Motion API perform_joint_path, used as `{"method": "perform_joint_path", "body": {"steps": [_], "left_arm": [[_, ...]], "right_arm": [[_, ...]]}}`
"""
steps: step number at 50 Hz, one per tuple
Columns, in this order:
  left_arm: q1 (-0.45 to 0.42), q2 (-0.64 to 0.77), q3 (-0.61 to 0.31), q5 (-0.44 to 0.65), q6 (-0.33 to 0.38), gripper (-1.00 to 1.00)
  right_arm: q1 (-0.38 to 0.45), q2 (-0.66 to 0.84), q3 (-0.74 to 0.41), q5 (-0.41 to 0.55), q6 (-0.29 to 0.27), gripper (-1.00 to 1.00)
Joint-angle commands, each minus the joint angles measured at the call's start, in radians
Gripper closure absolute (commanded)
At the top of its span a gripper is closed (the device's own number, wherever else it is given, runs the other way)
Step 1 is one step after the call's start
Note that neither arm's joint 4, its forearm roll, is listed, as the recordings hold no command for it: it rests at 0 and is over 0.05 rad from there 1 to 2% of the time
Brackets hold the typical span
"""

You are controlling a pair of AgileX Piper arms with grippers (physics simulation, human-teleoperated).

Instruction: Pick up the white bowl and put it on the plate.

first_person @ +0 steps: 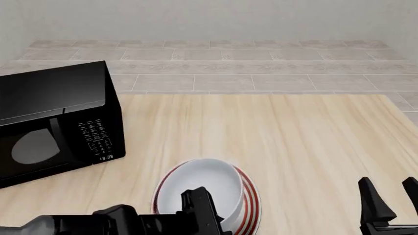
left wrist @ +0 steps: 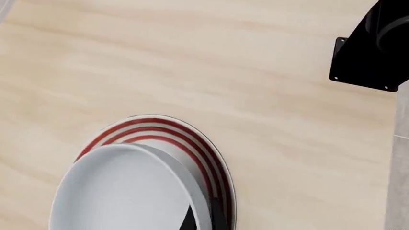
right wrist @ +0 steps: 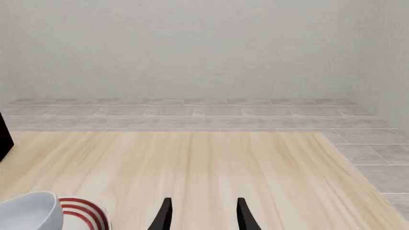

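The bowl (first_person: 205, 188) is held tilted over the plate (first_person: 251, 205), shifted toward the plate's left side in the front view, so the red rings show as a broad crescent on the right and only a thin edge on the left. The plate lies on the worktop (first_person: 294, 142) near its front edge, a little left of centre. In the left wrist view the bowl (left wrist: 128, 191) covers most of the plate (left wrist: 191, 139), and 3 red rings curve round its uncovered rim. The left gripper (first_person: 205, 210) reaches in low from the left, its dark body at the bowl's near rim; 1 black fingertip (left wrist: 189, 219) shows at the bowl's rim in the left wrist view, with a dark strip just beside it against the plate, and the jaws hold the rim. The right gripper (first_person: 392, 200) stands near the worktop's front right corner, well apart from the plate, its 2 fingers parted with nothing between them; the right wrist view shows the same gap above bare wood, with the bowl (right wrist: 28, 211) and plate (right wrist: 86, 211) off to one side. A black microwave (first_person: 56, 122) stands on the left of the worktop, its display reading 13:33. Grey tiled floor (first_person: 261, 68) lies beyond the far edge.
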Motion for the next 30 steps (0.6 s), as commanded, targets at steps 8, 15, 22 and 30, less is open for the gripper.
{"method": "perform_joint_path", "body": {"steps": [8, 15, 22, 30], "left_arm": [[0.004, 0.021, -0.007, -0.014, 0.018, 1.00], [0.006, 0.023, -0.015, -0.009, 0.018, -1.00], [0.003, 0.018, -0.021, 0.003, 0.013, -1.00], [-0.001, 0.009, -0.024, 0.021, 0.013, -1.00]], "right_arm": [[0.000, 0.000, 0.000, 0.000, 0.000, -1.00], [0.000, 0.000, 0.000, 0.000, 0.000, -1.00], [0.000, 0.000, 0.000, 0.000, 0.000, -1.00], [0.000, 0.000, 0.000, 0.000, 0.000, -1.00]]}}
